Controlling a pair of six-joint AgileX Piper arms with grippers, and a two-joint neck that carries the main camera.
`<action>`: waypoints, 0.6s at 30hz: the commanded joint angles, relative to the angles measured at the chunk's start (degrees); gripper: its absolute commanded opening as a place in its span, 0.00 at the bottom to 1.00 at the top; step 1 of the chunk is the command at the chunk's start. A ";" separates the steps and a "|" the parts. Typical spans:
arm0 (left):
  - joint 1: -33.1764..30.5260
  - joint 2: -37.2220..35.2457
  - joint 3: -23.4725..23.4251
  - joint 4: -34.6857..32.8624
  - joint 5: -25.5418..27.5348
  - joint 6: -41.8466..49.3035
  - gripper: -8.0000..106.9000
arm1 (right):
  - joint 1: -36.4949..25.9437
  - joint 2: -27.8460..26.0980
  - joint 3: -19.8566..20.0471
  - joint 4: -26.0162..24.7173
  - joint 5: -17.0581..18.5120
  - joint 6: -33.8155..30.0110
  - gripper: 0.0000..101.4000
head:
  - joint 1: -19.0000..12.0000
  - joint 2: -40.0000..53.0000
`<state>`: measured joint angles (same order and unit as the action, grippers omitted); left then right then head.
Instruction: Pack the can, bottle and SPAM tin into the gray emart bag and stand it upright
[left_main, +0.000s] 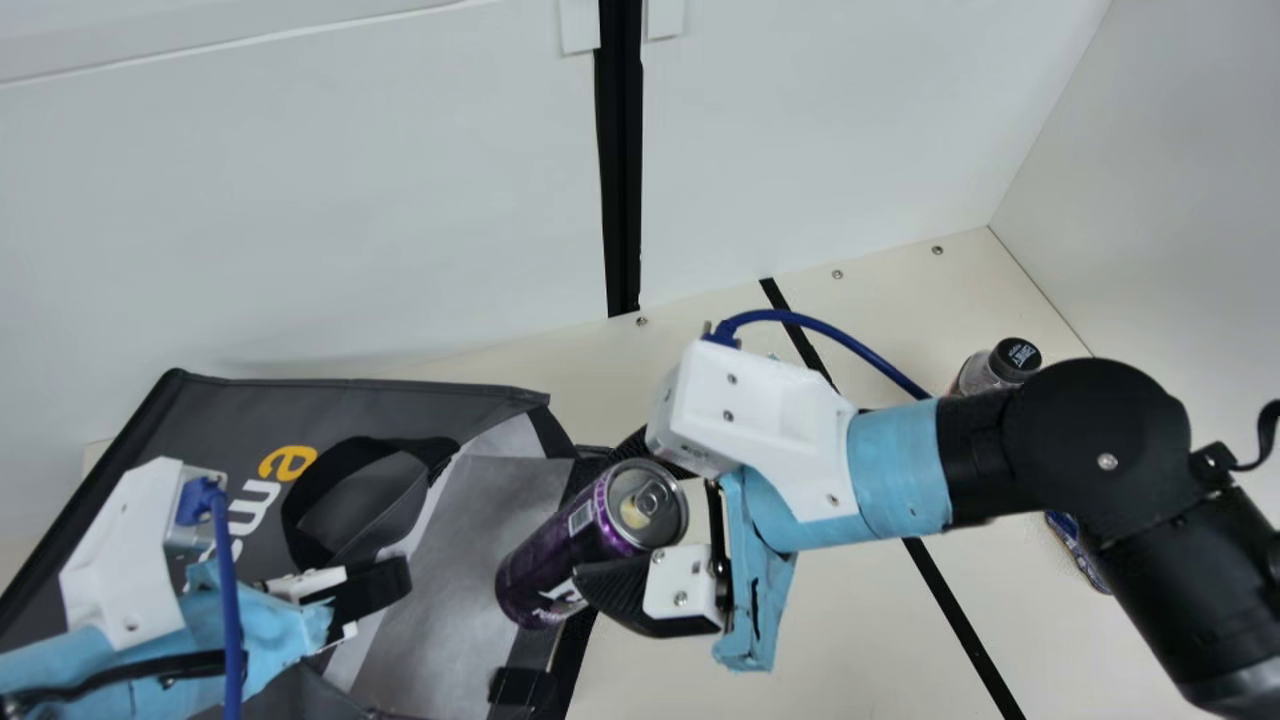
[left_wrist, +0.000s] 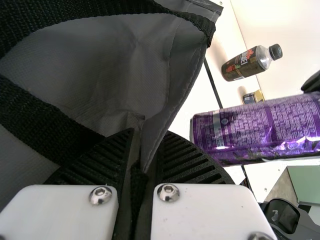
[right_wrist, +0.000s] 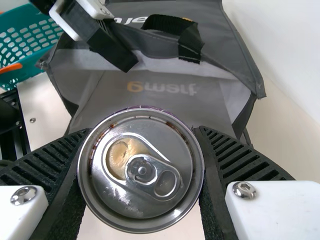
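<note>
Table (left_main: 830, 620), cream, crossed by black strips, white walls (left_main: 300, 220) behind and at the right. Gray emart bag (left_main: 390, 400), one, on the table, lettered panel upward, black webbing handle (left_main: 366, 445), mouth open toward the robot's right. Basket (right_wrist: 27, 37), teal, perforated, an orange item (right_wrist: 10, 68) at it, seen beside the bag in the right wrist view. Left gripper (left_main: 375, 592), black ribbed fingers (left_wrist: 192, 162), at the bag's mouth; jaws clamped on a fold of the bag's gray edge. Right gripper (left_main: 615, 520), just off the bag's mouth; jaws parted by the width of a can and grasping it from both sides. Bottle (left_main: 978, 372), dark label and black cap, upright on the table toward the far right corner, outside the bag. Can (left_main: 560, 555), purple, silver lid, tab in place and drinking hole showing pale matter, tilted, its base toward the bag's mouth, between the right gripper's fingers. SPAM tin (left_wrist: 253, 97), blue and gold, on the table near the bottle, outside the bag.
</note>
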<state>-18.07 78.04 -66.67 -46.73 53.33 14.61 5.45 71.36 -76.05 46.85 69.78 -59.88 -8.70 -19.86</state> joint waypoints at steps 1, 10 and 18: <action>0.00 0.00 0.00 0.00 0.00 0.00 0.00 | -0.35 0.21 0.05 0.66 0.12 -0.52 0.00 | -1.30 -0.14; 0.00 0.00 0.00 0.00 0.00 0.00 0.00 | -1.59 2.10 0.57 3.11 0.12 -2.86 0.00 | -1.30 -0.14; 0.00 0.00 0.00 0.00 0.00 0.00 0.00 | -1.92 3.83 1.03 4.60 0.12 -4.09 0.00 | -1.30 -0.14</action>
<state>-18.07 78.04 -66.67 -46.73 53.33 14.61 3.51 75.02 -75.08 51.34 69.79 -63.74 -8.79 -19.95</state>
